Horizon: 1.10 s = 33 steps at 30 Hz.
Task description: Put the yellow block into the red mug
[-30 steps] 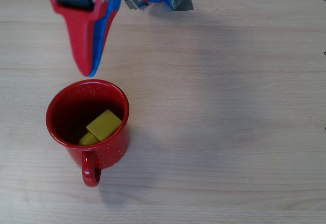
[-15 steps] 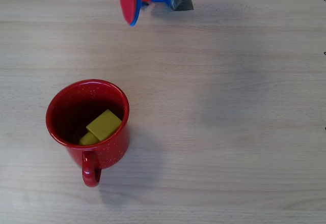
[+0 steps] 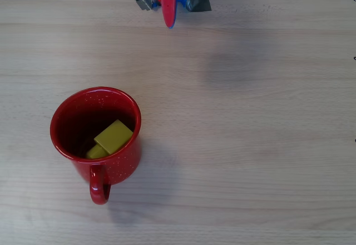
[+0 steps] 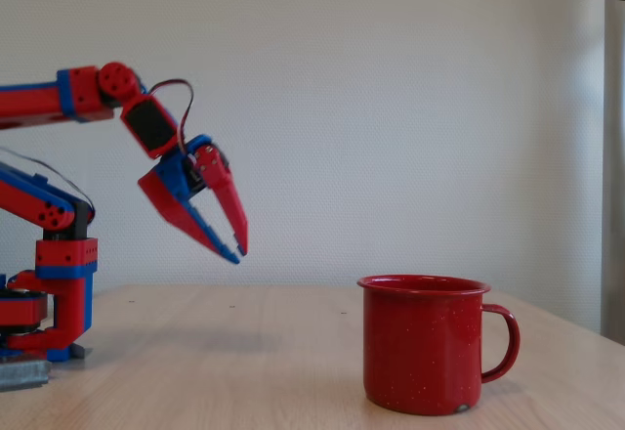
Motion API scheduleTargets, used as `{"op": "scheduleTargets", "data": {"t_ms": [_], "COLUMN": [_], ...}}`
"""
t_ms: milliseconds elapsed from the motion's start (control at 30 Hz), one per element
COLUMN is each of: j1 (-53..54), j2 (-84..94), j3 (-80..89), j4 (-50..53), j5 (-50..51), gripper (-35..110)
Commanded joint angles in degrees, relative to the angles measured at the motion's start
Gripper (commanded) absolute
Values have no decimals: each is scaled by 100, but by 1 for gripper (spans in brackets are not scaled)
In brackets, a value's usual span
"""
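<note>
Since a second ago your jaws (image 4: 237,251) have pulled back from just beside the mug's rim to the top edge of the overhead view (image 3: 169,23), well apart from the mug (image 3: 95,131). In the fixed view they hang in the air above the table (image 4: 244,352), tips pointing down toward the mug (image 4: 424,342), the red and blue fingers nearly together at the tips and holding nothing. From overhead you see them only as a thin red and blue sliver, cut off by the frame.

The block (image 3: 113,136) lies tilted inside the mug, toward the handle side, partly hidden by the near wall. In the fixed view the mug's wall hides it completely. The mug stands upright on the table (image 3: 250,117). No writing or label can be read anywhere.
</note>
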Motion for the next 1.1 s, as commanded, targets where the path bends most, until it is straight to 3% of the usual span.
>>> {"op": "scheduleTargets", "data": {"t_ms": [0,567,1067], "j1": [-149,-255,-149], "j2": [598,2426,2874], "j3": [352,2268,2382], "j4": [-149,123,378], "j5": [105,-132,-114], "gripper": [0,0,0]}}
